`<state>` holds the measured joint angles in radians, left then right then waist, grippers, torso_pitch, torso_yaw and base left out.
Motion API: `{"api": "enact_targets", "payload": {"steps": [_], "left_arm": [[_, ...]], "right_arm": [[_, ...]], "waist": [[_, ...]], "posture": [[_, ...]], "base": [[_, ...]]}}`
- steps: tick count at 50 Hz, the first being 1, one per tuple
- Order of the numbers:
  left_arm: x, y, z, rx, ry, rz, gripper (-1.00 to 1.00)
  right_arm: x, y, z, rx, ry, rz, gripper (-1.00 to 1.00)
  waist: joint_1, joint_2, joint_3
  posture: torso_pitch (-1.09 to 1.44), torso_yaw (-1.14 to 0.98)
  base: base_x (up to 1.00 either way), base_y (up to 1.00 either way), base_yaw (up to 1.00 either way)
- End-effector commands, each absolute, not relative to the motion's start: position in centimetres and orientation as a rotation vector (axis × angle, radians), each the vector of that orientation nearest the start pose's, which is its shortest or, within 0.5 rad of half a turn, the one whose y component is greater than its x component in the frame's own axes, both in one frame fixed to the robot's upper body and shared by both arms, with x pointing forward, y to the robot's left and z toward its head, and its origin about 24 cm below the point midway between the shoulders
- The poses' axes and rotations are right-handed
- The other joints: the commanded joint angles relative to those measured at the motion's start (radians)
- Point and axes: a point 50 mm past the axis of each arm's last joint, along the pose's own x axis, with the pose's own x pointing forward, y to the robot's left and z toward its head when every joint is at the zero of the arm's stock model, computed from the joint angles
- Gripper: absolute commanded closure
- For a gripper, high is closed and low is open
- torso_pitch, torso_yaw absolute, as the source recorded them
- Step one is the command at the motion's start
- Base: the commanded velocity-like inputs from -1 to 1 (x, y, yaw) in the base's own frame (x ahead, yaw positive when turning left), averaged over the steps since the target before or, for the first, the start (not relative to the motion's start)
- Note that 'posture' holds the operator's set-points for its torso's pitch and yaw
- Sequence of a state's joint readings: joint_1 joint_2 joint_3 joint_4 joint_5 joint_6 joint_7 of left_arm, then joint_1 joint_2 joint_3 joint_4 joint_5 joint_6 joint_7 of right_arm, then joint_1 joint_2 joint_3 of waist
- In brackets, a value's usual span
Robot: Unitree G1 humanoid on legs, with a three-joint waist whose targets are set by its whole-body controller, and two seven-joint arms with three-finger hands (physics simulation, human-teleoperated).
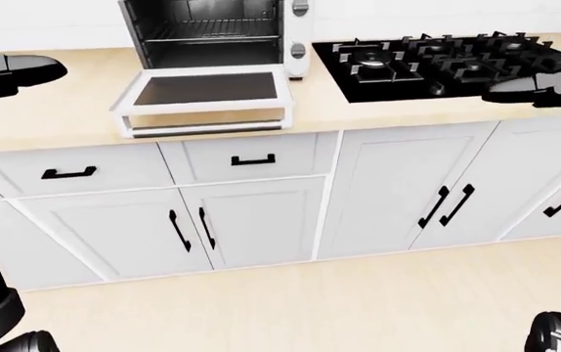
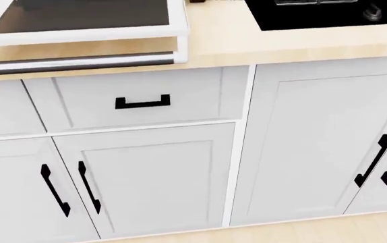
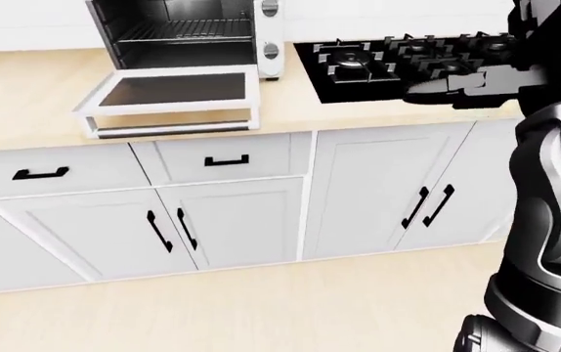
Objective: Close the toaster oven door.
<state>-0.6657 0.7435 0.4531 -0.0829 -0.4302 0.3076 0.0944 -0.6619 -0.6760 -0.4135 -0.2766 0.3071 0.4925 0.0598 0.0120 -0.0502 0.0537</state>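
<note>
Toaster oven door (image 1: pixel 205 89) hanging open flat over the counter (image 1: pixel 56 117), my left hand (image 1: pixel 12 73) well left of it, my right hand (image 3: pixel 457 84) well right over the stove (image 1: pixel 437 62), neither touching it, finger spread on either I cannot tell

Setting: a home kitchen, rendered in simulation. Evidence: a light wood surface (image 1: pixel 46 110) runs over white shaker-style cabinet doors (image 1: pixel 251 220) and drawers (image 1: pixel 246 158) with black bar handles (image 1: pixel 454 205); a black gas cooktop (image 1: pixel 437 62) with burner grates is set into the surface at the right of the left-eye view. A white toaster oven (image 1: pixel 212 29) with wire racks inside stands on the surface, its door (image 1: pixel 202 92) folded down flat; the floor (image 1: pixel 290 308) is pale wood-look planking.
</note>
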Motion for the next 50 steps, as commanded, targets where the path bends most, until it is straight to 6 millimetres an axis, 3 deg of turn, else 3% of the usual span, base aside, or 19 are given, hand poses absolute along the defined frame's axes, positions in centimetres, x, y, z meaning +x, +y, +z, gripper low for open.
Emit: {"api": "enact_targets", "payload": {"steps": [1, 2, 5, 10, 12, 14, 15, 16, 24, 27, 28, 30, 32, 36, 38, 40, 41, 42, 50], "left_arm": [[26.36, 30.73, 33.76, 0.122, -0.75, 0.349, -1.0], [26.37, 30.71, 33.72, 0.122, -0.75, 0.348, -1.0], [26.27, 30.78, 33.83, 0.121, -0.751, 0.35, -1.0], [26.27, 30.77, 33.86, 0.122, -0.752, 0.351, -1.0], [26.27, 30.78, 33.88, 0.122, -0.753, 0.351, -1.0], [26.29, 30.78, 33.87, 0.123, -0.753, 0.351, -1.0], [26.3, 30.77, 33.87, 0.122, -0.753, 0.351, -1.0], [26.31, 30.78, 33.87, 0.122, -0.752, 0.351, -1.0], [26.25, 30.82, 33.87, 0.124, -0.753, 0.353, -1.0], [26.24, 30.82, 33.9, 0.124, -0.754, 0.352, -1.0], [26.21, 30.83, 33.93, 0.124, -0.754, 0.352, -1.0], [26.18, 30.85, 33.87, 0.125, -0.754, 0.353, -1.0], [26.2, 30.82, 33.9, 0.125, -0.754, 0.351, -1.0], [26.19, 30.83, 33.92, 0.124, -0.754, 0.352, -1.0], [26.19, 30.88, 33.91, 0.124, -0.753, 0.352, -1.0], [26.19, 30.84, 33.93, 0.124, -0.754, 0.351, -1.0], [26.19, 30.85, 33.93, 0.124, -0.754, 0.351, -1.0], [26.19, 30.84, 33.92, 0.125, -0.754, 0.351, -1.0], [26.14, 30.82, 34.07, 0.124, -0.757, 0.351, -1.0]], "right_arm": [[26.36, -27.41, 33.13, -0.261, -0.654, -0.203, -1.0], [26.35, -27.4, 33.14, -0.261, -0.654, -0.203, -1.0], [26.3, -27.37, 33.23, -0.26, -0.656, -0.203, -1.0], [26.28, -27.42, 33.33, -0.26, -0.657, -0.205, -1.0], [26.28, -27.41, 33.34, -0.259, -0.657, -0.204, -1.0], [26.29, -27.43, 33.36, -0.259, -0.657, -0.204, -1.0], [26.31, -27.44, 33.35, -0.259, -0.657, -0.205, -1.0], [26.32, -27.43, 33.34, -0.26, -0.657, -0.205, -1.0], [26.29, -27.4, 33.38, -0.26, -0.657, -0.204, -1.0], [26.26, -27.4, 33.4, -0.26, -0.658, -0.204, -1.0], [26.27, -27.41, 33.4, -0.26, -0.657, -0.204, -1.0], [26.24, -27.37, 33.36, -0.261, -0.657, -0.204, -1.0], [26.24, -27.38, 33.35, -0.26, -0.657, -0.204, -1.0], [26.21, -27.43, 33.36, -0.26, -0.658, -0.207, -1.0], [26.2, -27.43, 33.35, -0.261, -0.658, -0.206, -1.0], [26.2, -27.45, 33.37, -0.26, -0.659, -0.207, -1.0], [26.21, -27.45, 33.36, -0.261, -0.659, -0.207, -1.0], [26.21, -27.45, 33.35, -0.261, -0.659, -0.207, -1.0], [26.23, -27.43, 33.46, -0.261, -0.66, -0.207, -1.0]], "waist": [[-0.001, -0.018, -0.025], [-0.007, 0.006, -0.021], [-0.012, 0.0, -0.027], [-0.016, 0.046, -0.013], [-0.022, 0.082, -0.014], [-0.025, 0.156, -0.036], [-0.016, 0.117, -0.026], [-0.019, 0.13, -0.022], [-0.006, 0.048, -0.013], [-0.001, -0.018, -0.026], [-0.007, 0.009, -0.02], [-0.009, -0.002, -0.021], [-0.013, 0.007, -0.028], [-0.016, 0.047, -0.013], [-0.023, 0.085, -0.015], [-0.024, 0.159, -0.038], [-0.018, 0.114, -0.026], [-0.019, 0.13, -0.021], [-0.006, 0.052, -0.014]], "posture": [[0.0, 0.0], [0.0, 0.0], [0.0, 0.0], [0.0, 0.0], [0.0, 0.0], [0.0, 0.0], [0.0, 0.0], [0.0, 0.0], [0.0, 0.0], [0.0, 0.0], [0.0, 0.0], [0.0, 0.0], [0.0, 0.0], [0.0, 0.0], [0.0, 0.0], [0.0, 0.0], [0.0, 0.0], [0.0, 0.0], [0.0, 0.0]], "base": [[0.15, 0.18, 0.0], [0.16, 0.18, 0.0], [0.15, 0.18, 0.0], [0.15, 0.18, 0.0], [0.15, 0.18, 0.0], [0.16, 0.18, 0.0], [0.14, 0.18, 0.0], [0.16, 0.18, 0.0], [0.15, 0.18, 0.0], [0.15, 0.18, 0.0], [0.16, 0.17, 0.0], [0.16, 0.18, 0.0], [0.16, 0.18, 0.0], [0.15, 0.18, 0.0], [0.15, 0.18, 0.0], [0.15, 0.18, 0.0], [0.15, 0.18, 0.0], [0.16, 0.18, 0.0], [0.15, 0.17, 0.0]]}}
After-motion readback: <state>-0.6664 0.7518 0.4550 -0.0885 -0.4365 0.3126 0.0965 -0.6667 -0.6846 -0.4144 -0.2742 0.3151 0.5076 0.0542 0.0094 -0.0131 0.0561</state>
